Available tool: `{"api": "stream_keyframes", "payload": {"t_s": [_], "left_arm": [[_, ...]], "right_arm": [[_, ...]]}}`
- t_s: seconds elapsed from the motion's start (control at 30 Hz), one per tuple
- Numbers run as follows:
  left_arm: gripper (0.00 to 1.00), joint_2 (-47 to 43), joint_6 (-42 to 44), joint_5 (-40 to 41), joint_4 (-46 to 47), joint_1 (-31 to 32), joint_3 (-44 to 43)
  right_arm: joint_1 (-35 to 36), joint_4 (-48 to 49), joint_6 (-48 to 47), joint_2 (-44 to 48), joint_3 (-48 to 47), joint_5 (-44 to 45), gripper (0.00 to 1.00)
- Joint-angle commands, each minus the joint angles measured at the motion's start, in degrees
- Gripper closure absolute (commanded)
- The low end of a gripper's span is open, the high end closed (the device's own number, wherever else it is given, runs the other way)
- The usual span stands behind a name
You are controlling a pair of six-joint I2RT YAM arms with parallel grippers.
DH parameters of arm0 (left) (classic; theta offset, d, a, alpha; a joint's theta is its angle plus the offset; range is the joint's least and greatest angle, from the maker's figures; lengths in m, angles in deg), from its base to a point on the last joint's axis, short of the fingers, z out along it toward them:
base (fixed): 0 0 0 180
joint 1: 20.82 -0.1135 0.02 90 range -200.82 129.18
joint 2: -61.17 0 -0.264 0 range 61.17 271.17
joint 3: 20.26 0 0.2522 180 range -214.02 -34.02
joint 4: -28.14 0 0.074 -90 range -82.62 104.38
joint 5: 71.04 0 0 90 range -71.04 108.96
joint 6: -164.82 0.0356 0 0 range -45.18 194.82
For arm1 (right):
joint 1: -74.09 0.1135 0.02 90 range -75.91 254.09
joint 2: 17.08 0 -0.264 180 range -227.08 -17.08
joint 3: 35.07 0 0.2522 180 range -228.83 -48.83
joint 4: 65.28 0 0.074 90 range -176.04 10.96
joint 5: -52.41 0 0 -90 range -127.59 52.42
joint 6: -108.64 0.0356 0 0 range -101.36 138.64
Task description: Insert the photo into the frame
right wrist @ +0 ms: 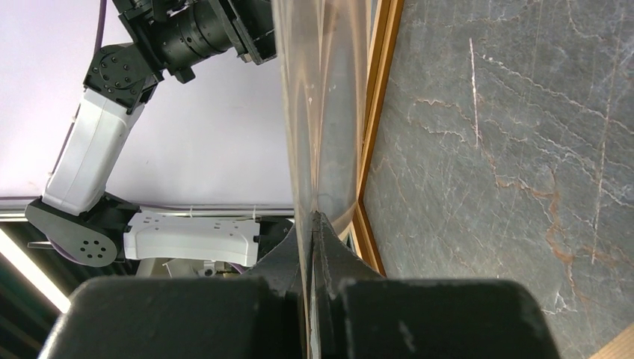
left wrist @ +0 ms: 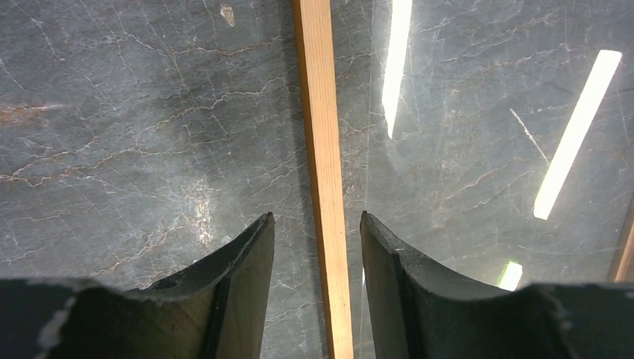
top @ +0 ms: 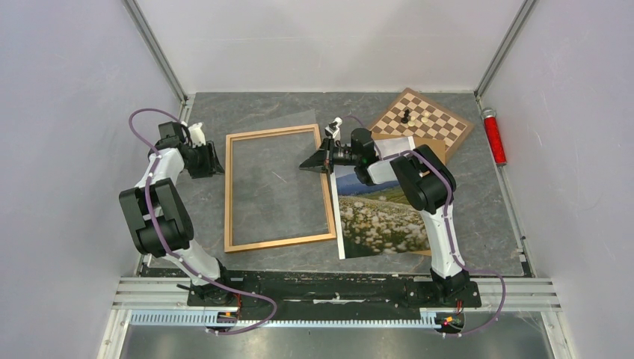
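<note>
The frame (top: 278,241) lies flat on the table's middle-left. The photo (top: 381,213) lies face up just right of it, on a brown backing board (top: 432,148). My right gripper (top: 314,161) is shut on the right edge of a clear pane (top: 273,149), which tilts up over the frame. In the right wrist view the closed gripper (right wrist: 310,218) pinches the pane (right wrist: 321,112) beside the frame's rail (right wrist: 381,75). My left gripper (top: 217,166) is open and low, straddling the frame's left rail (left wrist: 323,149) without touching it. The left wrist view shows the pane (left wrist: 486,149) right of that rail.
A chessboard (top: 422,120) with a few pieces sits at the back right, partly under the backing board. A red cylinder (top: 493,136) lies by the right wall. White walls enclose the table on three sides.
</note>
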Motion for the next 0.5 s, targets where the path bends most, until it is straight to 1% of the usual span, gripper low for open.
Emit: {"api": "stream_keyframes", "payload": {"t_s": [0.0,0.47], "left_arm": [[0.47,-2.0,-0.4,-1.2,0.5,0.1,-1.2],[0.48,-1.8,-0.6,-1.6,0.6,0.1,-1.2]], "right_arm": [[0.4,1.7,-1.0,-0.8,-2.8,-1.5,1.0],[0.4,1.9,-0.5,-1.1,-3.1,-1.5,1.0]]}}
